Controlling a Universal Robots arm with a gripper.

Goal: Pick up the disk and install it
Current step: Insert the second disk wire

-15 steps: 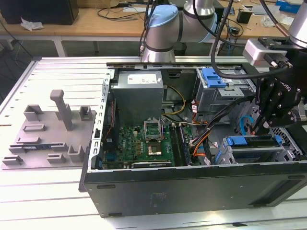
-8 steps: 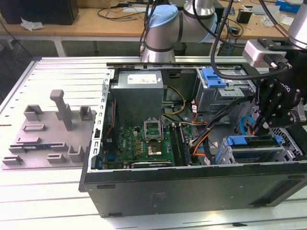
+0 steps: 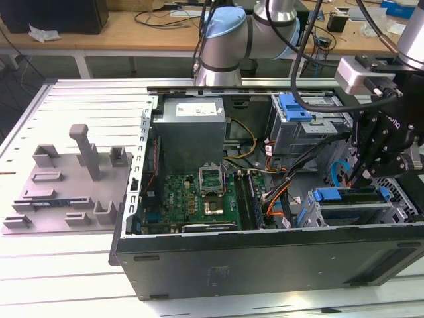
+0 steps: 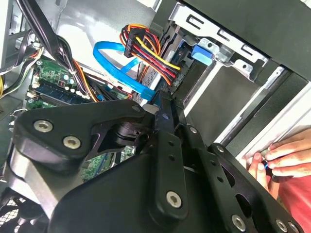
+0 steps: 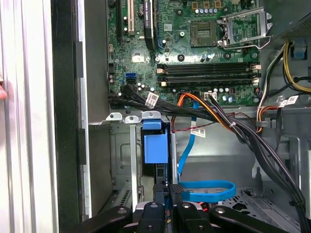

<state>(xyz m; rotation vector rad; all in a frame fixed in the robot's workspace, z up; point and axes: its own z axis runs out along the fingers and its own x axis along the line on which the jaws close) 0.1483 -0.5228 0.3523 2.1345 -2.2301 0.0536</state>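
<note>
You've got the open computer case (image 3: 265, 265) lying on the metal table (image 3: 86, 93), motherboard (image 3: 199, 199) facing up. At the exterior view's right, inside the case, the disk (image 3: 348, 205) sits in its drive bay with the blue carrier on top; in the first wrist view its blue bracket (image 5: 155, 145) stands just ahead of the gripper (image 5: 167, 194). The gripper (image 3: 371, 165) hangs just above the disk, fingers drawn together, most likely pinching something small. A person's hands are over the table beside the case.
</note>
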